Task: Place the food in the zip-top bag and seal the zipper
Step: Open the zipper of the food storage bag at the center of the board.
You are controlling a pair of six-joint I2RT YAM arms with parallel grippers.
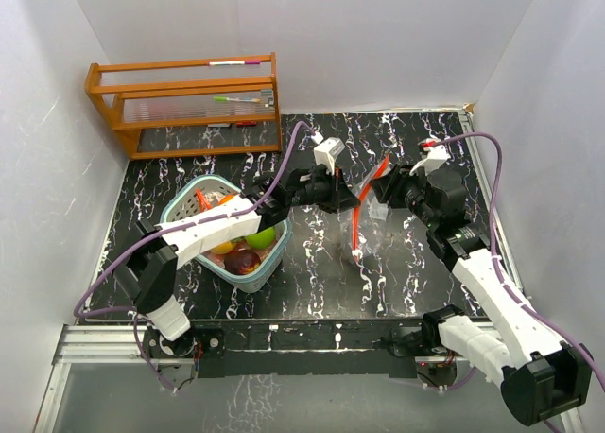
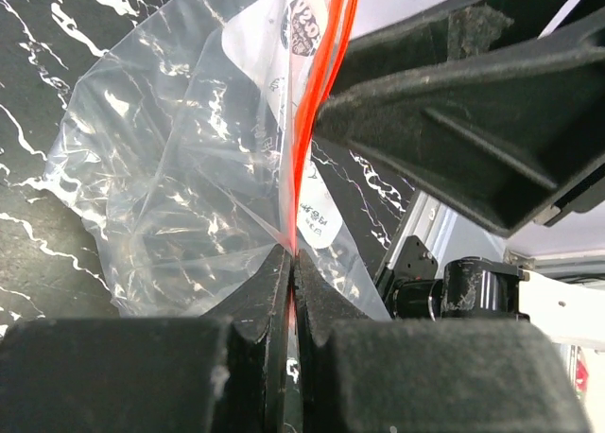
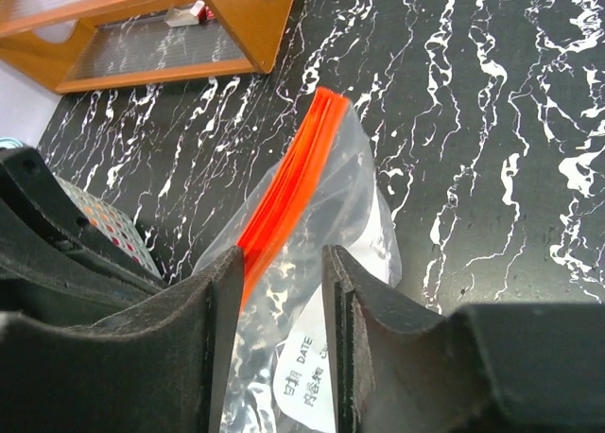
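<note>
Both arms are reaching over the worktop (image 1: 416, 263), well apart from its edges, left hand (image 2: 291, 263) clamping the bag's (image 2: 170, 168) zipper (image 2: 312, 121), right hand (image 3: 282, 255) gaping around it, perhaps touching.

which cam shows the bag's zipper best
Right wrist: the zipper runs clear and close, into the open right fingers. Left wrist sees it edge-on, pinched by the left fingers. Top external shows just a thin orange line.

Top view high, looking down, wrist views close, sharing bag (image 2: 170, 168)
</note>
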